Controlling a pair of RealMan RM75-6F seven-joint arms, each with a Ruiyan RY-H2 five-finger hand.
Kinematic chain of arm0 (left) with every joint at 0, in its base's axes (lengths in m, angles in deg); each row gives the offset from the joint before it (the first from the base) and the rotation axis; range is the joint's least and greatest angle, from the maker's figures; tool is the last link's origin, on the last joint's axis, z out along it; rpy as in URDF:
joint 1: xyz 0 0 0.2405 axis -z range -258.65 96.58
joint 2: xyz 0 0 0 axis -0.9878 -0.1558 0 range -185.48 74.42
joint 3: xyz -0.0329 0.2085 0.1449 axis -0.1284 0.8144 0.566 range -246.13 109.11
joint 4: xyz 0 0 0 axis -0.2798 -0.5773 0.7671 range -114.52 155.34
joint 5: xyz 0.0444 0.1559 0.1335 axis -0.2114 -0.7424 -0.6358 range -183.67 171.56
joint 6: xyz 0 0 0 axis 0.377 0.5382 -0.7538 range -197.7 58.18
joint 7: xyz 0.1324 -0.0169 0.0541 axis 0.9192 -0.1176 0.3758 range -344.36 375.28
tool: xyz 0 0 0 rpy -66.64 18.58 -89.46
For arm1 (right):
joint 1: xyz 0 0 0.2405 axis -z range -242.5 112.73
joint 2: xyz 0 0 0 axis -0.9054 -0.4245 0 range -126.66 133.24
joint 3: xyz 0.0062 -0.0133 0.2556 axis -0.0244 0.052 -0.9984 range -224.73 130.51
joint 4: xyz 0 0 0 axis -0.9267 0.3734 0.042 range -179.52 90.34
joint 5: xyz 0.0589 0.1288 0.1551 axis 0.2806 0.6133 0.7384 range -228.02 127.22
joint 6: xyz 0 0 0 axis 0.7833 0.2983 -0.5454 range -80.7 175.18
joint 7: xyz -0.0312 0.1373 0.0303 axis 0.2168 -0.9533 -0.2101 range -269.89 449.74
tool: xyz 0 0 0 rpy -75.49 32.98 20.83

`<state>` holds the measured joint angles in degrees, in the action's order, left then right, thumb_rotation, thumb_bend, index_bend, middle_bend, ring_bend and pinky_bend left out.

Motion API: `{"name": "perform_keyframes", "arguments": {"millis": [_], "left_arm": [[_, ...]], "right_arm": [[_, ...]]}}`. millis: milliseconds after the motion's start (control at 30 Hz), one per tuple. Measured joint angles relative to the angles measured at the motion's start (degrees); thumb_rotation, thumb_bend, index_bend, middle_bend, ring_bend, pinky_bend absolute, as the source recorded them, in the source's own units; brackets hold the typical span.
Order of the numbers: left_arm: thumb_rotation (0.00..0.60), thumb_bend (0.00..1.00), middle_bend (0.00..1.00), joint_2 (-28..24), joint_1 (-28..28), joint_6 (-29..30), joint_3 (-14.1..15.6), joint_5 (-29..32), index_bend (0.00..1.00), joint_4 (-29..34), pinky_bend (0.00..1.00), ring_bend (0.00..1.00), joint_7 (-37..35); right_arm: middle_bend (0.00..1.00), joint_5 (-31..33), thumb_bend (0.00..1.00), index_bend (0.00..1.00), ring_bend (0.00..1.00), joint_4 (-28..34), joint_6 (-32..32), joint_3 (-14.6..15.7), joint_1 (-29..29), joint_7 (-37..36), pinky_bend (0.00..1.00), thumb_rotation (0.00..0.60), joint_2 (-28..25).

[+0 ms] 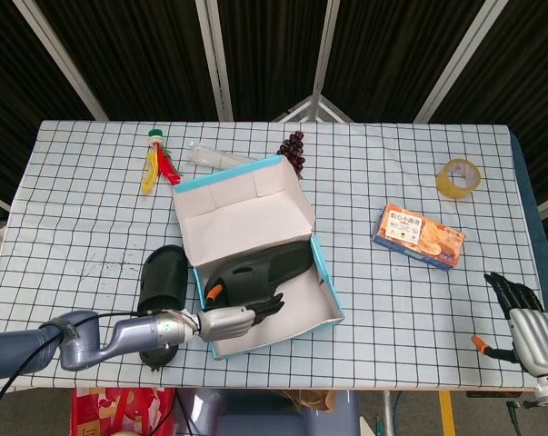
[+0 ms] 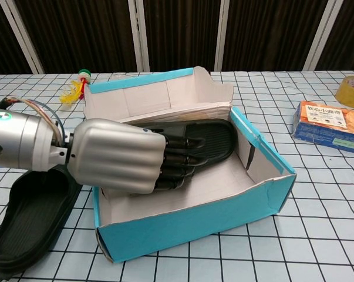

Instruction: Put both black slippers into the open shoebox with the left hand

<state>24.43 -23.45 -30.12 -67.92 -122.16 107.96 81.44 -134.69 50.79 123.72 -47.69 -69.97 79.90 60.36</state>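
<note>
Left hand (image 2: 115,155): over the shoebox's near-left corner, dark fingers (image 2: 177,157) curled loosely above the slipper inside; whether they touch it cannot be told.
Slipper in box (image 2: 209,140): lies flat along the back wall of the blue shoebox (image 2: 223,211).
Second slipper (image 2: 30,214): on the counter just left of the box.
Right hand (image 1: 526,327): at the counter's near right edge, fingers apart, empty.

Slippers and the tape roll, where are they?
Slipper in the shoebox (image 2: 209,138), chest view, on its ridged sole.
Slipper on the table (image 2: 30,214), chest view, on its footbed.
Tape roll (image 1: 458,177), head view, on its ring.
</note>
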Motion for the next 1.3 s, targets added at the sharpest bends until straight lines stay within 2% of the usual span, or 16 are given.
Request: {"name": "perform_keyframes", "arguments": {"millis": [333,533,733,900,1033,1133,1300], "left_arm": [[0.6,0.13,0.14,-0.31,-0.42,-1.72,-1.49,1.58,0.18,2.57,0.07,0.0,1.67],[0.6,0.13,0.15,-3.02,-1.66,0.01,-2.17,2.2,0.18,5.3,0.07,0.0,1.72],[0.6,0.14,0.2,-6.08,-3.12,2.0,-1.93,2.22,0.2,8.26,0.07,0.0,1.31],[0.6,0.14,0.21,-7.91,-6.04,7.75,-1.93,3.0,0.2,10.28,0.07,0.01,-1.21],[0.6,0.14,0.27,-9.12,-9.45,14.22,-1.87,4.17,0.24,11.88,0.07,0.07,-4.73],[0.6,0.14,0.32,-10.02,-13.07,19.72,-1.57,5.59,0.28,13.3,0.11,0.13,-7.94],[0.6,0.14,0.38,-11.05,-19.73,27.67,-0.01,7.36,0.3,14.18,0.22,0.22,-12.09]], "right_arm": [[0.07,-0.01,0.22,0.01,0.1,-0.07,-0.01,-0.01,-0.02,-0.25,0.07,0.6,-0.03],[0.07,0.03,0.22,0.01,0.09,0.04,-0.31,0.05,-0.15,-0.02,0.07,0.6,-0.02],[0.07,0.14,0.22,0.01,0.1,0.2,-0.29,0.04,-0.13,0.23,0.07,0.6,-0.02],[0.07,0.39,0.22,0.01,0.1,0.27,-0.66,0.05,-0.24,0.53,0.07,0.6,0.01],[0.07,0.67,0.22,0.01,0.1,0.49,-0.76,0.03,-0.25,0.73,0.07,0.6,-0.04],[0.07,0.82,0.22,0.01,0.1,0.55,-0.68,-0.03,-0.19,0.75,0.07,0.6,-0.06],[0.07,0.79,0.22,0.01,0.1,0.64,-0.69,0.02,-0.17,0.81,0.07,0.6,-0.09]]}}
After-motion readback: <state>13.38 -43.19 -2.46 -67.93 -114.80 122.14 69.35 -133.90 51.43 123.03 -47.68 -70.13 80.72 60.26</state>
